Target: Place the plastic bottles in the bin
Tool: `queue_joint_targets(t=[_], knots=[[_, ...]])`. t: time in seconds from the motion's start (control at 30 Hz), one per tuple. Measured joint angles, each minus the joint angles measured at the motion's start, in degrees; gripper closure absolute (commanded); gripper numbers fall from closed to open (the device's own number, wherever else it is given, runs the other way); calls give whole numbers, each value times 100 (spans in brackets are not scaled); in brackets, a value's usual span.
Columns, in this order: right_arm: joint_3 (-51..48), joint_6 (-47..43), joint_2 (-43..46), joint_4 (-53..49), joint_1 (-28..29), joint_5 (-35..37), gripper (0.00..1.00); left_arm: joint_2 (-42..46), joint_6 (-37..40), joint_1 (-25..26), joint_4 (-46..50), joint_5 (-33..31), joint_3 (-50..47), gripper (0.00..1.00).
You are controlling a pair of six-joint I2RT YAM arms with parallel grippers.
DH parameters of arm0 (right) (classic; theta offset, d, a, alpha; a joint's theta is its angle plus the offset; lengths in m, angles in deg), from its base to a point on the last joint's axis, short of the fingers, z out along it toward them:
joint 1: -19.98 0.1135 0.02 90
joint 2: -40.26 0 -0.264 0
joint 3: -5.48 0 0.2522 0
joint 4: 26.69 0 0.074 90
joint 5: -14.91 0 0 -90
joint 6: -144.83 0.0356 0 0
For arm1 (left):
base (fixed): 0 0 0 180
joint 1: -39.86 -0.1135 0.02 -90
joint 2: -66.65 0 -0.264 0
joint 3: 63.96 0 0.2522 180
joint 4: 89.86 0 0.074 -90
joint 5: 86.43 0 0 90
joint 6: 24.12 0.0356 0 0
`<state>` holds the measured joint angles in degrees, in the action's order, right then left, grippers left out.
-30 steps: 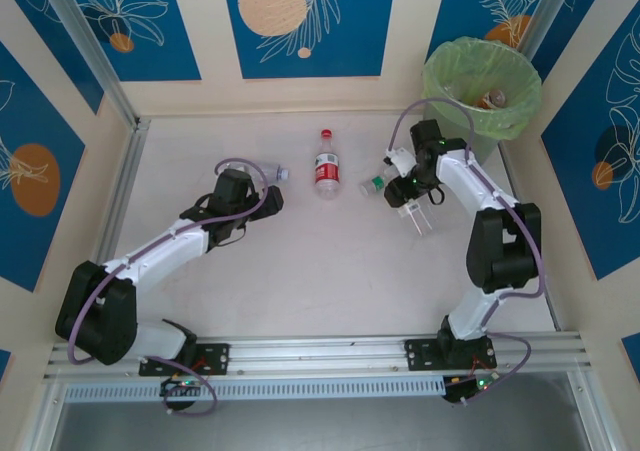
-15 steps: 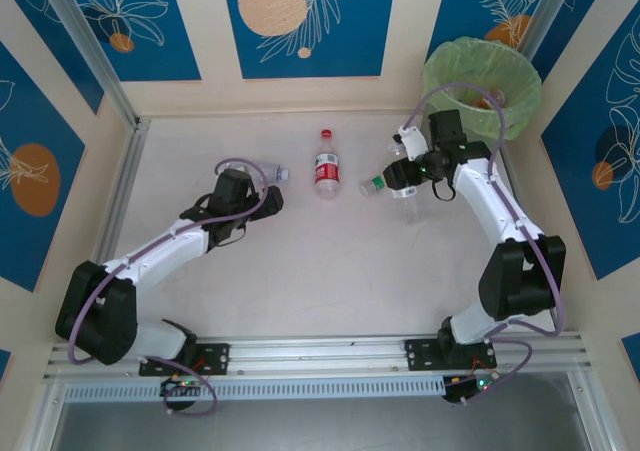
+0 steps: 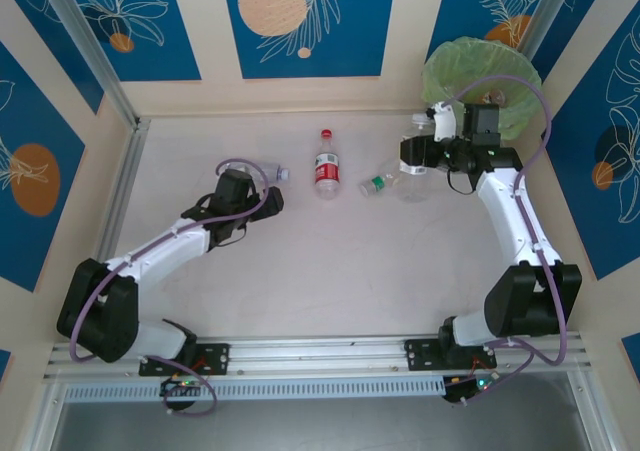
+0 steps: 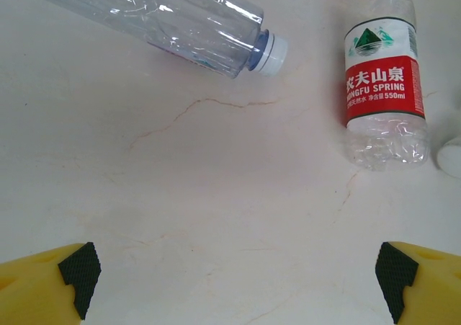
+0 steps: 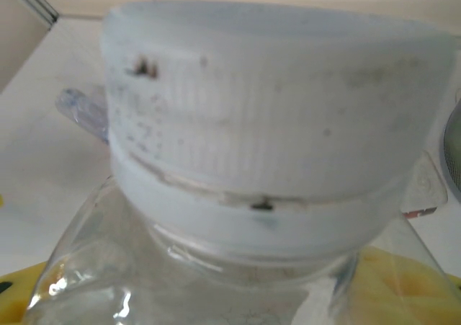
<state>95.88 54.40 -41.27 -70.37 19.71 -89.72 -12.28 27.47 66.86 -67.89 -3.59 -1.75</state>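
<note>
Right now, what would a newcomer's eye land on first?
The right claw gripping a white-capped clear bottle, close to the green-lined bin at the back right. Next, the red-labelled Nongfu Spring bottle lying mid-table, with the open left claw hovering nearby.

Clear bottle (image 4: 180, 22), red-labelled bottle (image 4: 382, 87), spread claw (image 4: 238, 274)

The clear plastic bottle with a red cap (image 4: 382, 87) carries a red label with white lettering and a green mountain mark. The clear dented plastic bottle (image 4: 194, 22) left of it has a pale blue cap. The round bin (image 3: 455, 66) is lined light green. The marble-look table (image 4: 216, 210) is cream with thin brown veins.
</note>
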Motion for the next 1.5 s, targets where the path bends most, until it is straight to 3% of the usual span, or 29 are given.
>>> queue_joint_targets(t=[0.27, 0.6, 0.77, 1.13, 1.5], knots=[[15, 411, 151, 651, -22, -168, 55, -2, 2, 0, 0, 0, 0, 0], [365, 1038, 151, 1729, -24, 490, 54, 70, 7, 0, 0, 4, 0, 0], [640, 1364, 42, 2444, -26, 1029, 54, 227, 28, 0, -59, 90, -55, 0], [1840, 1628, -1255, 3453, -227, 2640, 53, 505, 109, 0, -81, 94, -192, 0], [2806, 702, -2240, 3939, -313, 3814, 51, 619, 109, 0, -20, 59, -256, 0]])
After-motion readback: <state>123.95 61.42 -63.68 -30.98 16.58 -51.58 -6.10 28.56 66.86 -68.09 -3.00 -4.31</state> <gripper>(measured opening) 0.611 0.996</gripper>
